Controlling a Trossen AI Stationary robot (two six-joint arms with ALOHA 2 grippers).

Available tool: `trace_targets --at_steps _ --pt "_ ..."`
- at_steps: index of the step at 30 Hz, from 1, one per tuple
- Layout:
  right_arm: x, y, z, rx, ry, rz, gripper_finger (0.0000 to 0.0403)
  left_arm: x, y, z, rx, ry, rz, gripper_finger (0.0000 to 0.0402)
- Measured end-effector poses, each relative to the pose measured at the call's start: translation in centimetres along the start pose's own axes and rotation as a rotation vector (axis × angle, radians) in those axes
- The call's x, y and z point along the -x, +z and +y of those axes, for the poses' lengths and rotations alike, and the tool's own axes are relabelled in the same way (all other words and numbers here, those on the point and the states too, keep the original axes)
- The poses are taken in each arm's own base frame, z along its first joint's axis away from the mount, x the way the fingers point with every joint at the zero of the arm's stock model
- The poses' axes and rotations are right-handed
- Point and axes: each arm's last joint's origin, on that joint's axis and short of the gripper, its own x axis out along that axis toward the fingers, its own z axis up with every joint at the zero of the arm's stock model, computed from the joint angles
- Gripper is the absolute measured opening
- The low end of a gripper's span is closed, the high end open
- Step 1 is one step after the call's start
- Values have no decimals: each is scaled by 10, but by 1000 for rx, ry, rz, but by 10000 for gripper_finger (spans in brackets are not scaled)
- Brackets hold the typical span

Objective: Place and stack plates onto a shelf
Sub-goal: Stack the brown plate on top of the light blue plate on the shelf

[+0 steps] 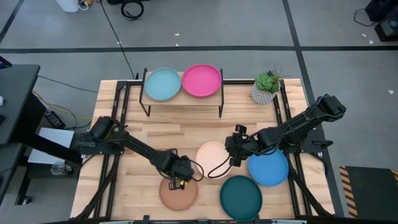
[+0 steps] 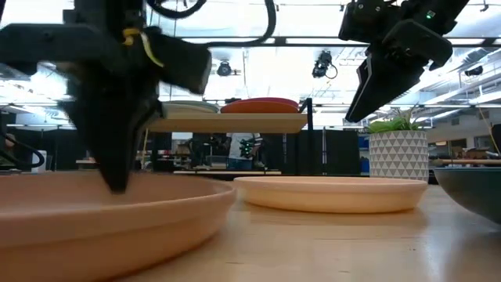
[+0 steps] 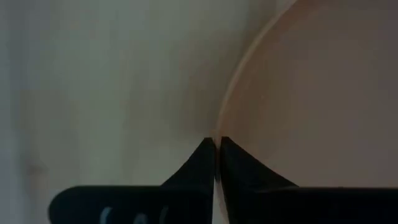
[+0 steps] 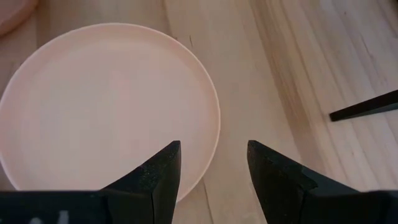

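Observation:
Two plates rest on the shelf (image 1: 181, 99): a light blue plate (image 1: 163, 84) and a magenta plate (image 1: 201, 80). On the table lie a cream plate (image 1: 213, 159), a peach plate (image 1: 178, 193), a blue plate (image 1: 268, 168) and a dark teal plate (image 1: 240, 197). My left gripper (image 1: 179, 178) (image 3: 216, 142) is down at the peach plate's far rim, shut on it. My right gripper (image 1: 236, 152) (image 4: 214, 155) hangs open above the cream plate's right rim (image 4: 214, 121), clear of it (image 2: 376, 86). My left gripper pinches the peach plate's far rim (image 3: 219, 127) between its two fingertips, one finger (image 3: 245, 171) over the plate's inside and one (image 3: 189, 171) outside over the table. It comes from above, pointing down (image 2: 117, 176). The plate lies flat on the table.
A potted plant in a white pot (image 1: 267, 87) (image 2: 399, 153) stands right of the shelf. The shelf's black legs (image 1: 145, 102) stand on the far part of the table. Bare wood lies between the shelf and the plates (image 1: 186, 130). Cables run along both arms.

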Motion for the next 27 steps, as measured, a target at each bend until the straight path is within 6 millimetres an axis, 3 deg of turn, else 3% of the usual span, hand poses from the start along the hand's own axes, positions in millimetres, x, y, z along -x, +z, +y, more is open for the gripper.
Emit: trace_targets --at_steps 7,10,14,21,27 --pt "0 0 0 -12 2 -1 191 86 2 36 22 82 -122 14" --pt "0 0 0 -19 3 -2 191 129 -2 63 66 162 -214 14" --pt "1 2 2 -26 16 -23 191 170 -9 110 131 299 -299 14" --pt "2 6 8 -28 47 -76 191 202 -16 216 276 442 -342 14" --pt "3 9 9 -16 58 -105 191 218 -30 310 426 369 -452 14"
